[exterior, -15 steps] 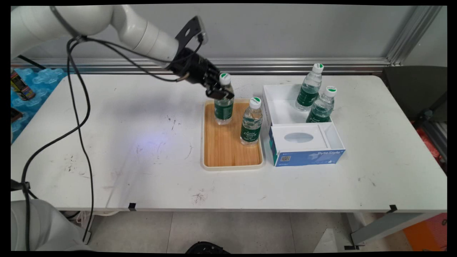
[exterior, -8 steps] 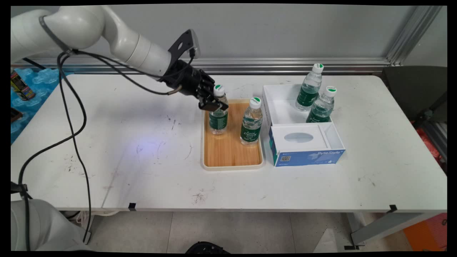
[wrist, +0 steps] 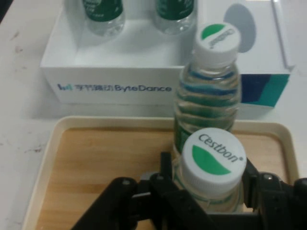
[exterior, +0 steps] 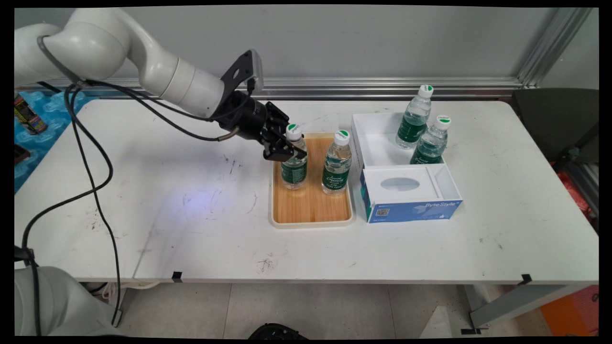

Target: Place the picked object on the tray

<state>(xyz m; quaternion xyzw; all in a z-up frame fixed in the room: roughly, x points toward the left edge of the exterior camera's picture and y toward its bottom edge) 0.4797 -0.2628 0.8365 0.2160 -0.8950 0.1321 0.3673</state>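
My black gripper (exterior: pixel 287 150) is shut on the neck of a water bottle (exterior: pixel 293 165) with a green label and a white cap. The bottle stands on the left half of a wooden tray (exterior: pixel 311 210). A second bottle (exterior: pixel 337 165) of the same kind stands just to its right on the tray. In the hand view the held bottle's cap (wrist: pixel 214 160) sits between the fingers (wrist: pixel 165 179), with the second bottle (wrist: pixel 208 91) right behind it over the tray (wrist: pixel 96 158).
A white box (exterior: pixel 377 143) right of the tray holds two more bottles (exterior: pixel 414 119) (exterior: pixel 430 143). A blue and white tissue box (exterior: pixel 406 198) lies in front of it. Blue packaging with cans (exterior: pixel 28 119) sits at the table's far left.
The gripper has carried the bottle nearer and lower, from the tray's far end down to the tray's middle, beside the second bottle.
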